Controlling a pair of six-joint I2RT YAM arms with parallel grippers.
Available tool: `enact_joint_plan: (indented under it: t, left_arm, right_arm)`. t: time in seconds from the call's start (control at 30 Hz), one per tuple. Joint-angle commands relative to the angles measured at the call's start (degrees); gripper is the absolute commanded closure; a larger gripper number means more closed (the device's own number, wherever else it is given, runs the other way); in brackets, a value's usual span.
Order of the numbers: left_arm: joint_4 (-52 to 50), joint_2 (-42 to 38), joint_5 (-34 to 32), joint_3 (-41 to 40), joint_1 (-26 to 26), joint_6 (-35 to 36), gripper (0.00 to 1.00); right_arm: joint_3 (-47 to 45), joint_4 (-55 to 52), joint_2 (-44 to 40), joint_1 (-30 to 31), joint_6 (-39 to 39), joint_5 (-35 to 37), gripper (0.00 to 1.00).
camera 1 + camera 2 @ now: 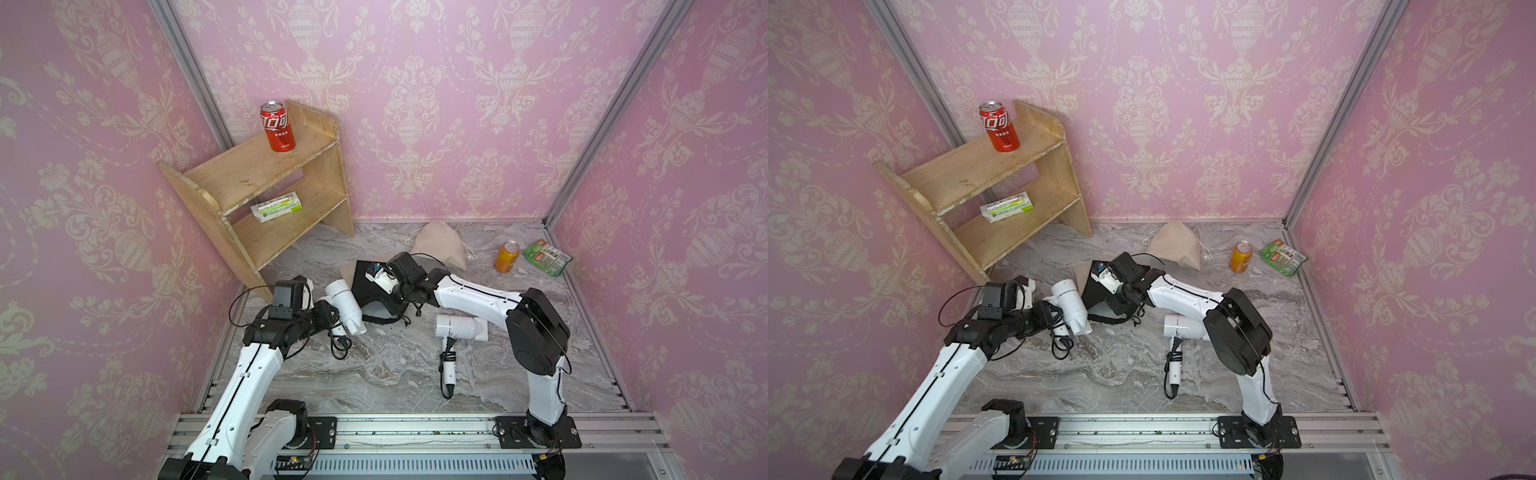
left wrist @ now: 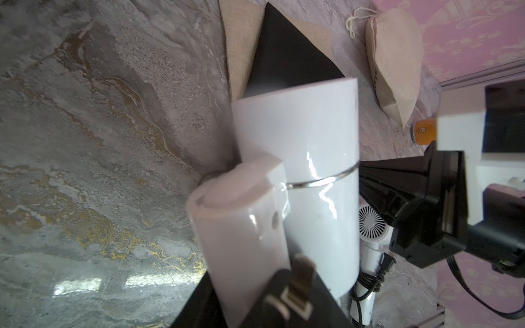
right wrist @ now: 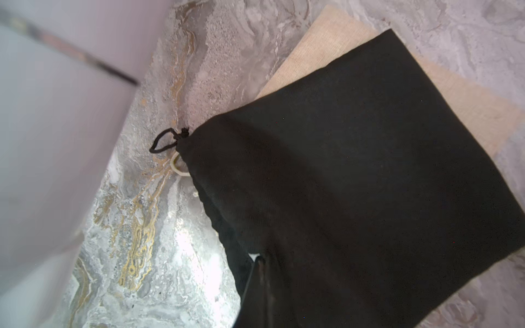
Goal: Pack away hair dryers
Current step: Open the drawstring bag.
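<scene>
The left gripper is closed around the handle of a white dryer and holds it off the marble table. The barrel tilts, with its nozzle just beside the raised mouth of the black pouch. The right gripper is pinched fully closed on that pouch's hem, as far as the dark cloth lets me see. A flat beige pouch sticks out from under the black one's far edges. The second dryer lies on the table just beside the right arm, its cord trailing toward the front rail. Bare marble lies between that cord and the left arm. The wooden shelf crowds the left back corner.
</scene>
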Motion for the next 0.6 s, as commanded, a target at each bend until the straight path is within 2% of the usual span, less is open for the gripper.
enact_joint_plan:
  t: [0.0, 0.3, 0.57]
  left_arm:
    - [2.21, -1.72, 6.41, -2.04, -0.61, -1.01, 0.9]
    - [4.58, -2.92, 8.13, -5.13, -5.29, -3.67, 0.89]
    - [7.7, -1.54, 5.2, -7.07, -12.01, -6.01, 0.89]
  right_arm:
    - [3.42, -1.28, -0.05, -0.16, 3.12, -0.69, 1.0]
    - [8.3, -3.72, 2.76, -0.5, 5.21, 2.04, 1.0]
    - [8.88, -3.65, 2.48, -0.82, 5.56, 2.13, 1.0]
